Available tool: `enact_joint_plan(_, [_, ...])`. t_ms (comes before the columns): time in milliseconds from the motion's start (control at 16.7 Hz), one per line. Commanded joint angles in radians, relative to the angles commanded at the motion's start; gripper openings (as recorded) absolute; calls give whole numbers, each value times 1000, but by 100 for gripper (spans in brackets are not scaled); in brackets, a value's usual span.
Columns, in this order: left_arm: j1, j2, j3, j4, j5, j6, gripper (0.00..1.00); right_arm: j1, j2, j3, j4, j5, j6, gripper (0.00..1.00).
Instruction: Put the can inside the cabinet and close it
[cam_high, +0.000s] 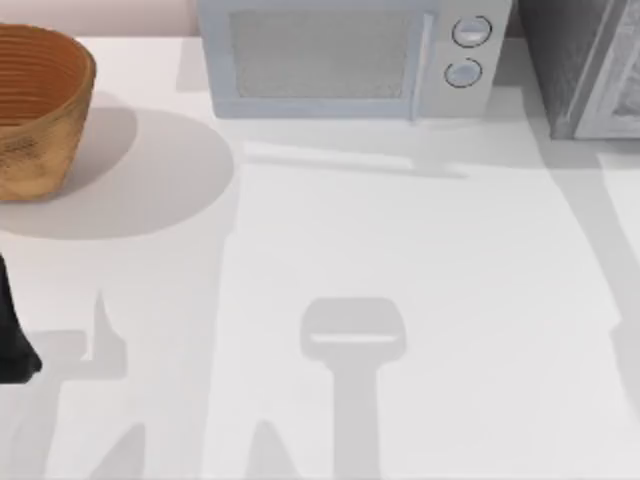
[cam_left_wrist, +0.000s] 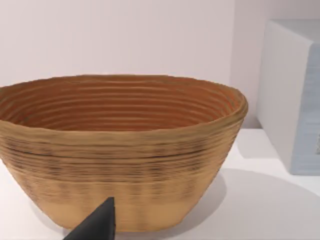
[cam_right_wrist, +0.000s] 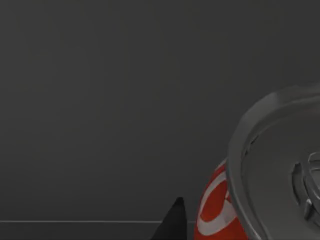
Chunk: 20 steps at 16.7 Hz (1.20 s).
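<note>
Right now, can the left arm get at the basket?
Probably yes. The left gripper sits low near the table's left edge, facing the basket, with only bare table between them.

A woven brown basket (cam_high: 35, 105) stood at the table's (cam_high: 400, 300) far left corner, its open mouth upward and its inside ribbed with darker rings. A pale blue-grey microwave (cam_high: 340, 60) sat along the back edge, right of the basket and well apart from it, door shut, with two round knobs (cam_high: 470, 32) stacked on its right side. In the left wrist view the basket (cam_left_wrist: 120, 150) stood close, the microwave (cam_left_wrist: 292, 95) beside it.
</note>
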Motion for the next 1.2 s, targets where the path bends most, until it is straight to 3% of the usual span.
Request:
enact_joint_plan(420, [0, 0, 0, 0, 0, 0, 100, -38, 340, 488, -117, -39, -1, 0])
enact_joint_plan(840, [0, 0, 0, 0, 0, 0, 100, -44, 391, 544, -134, -45, -1, 0])
enact_joint_plan(1200, [0, 0, 0, 0, 0, 0, 100, -44, 391, 544, -134, -45, -1, 45])
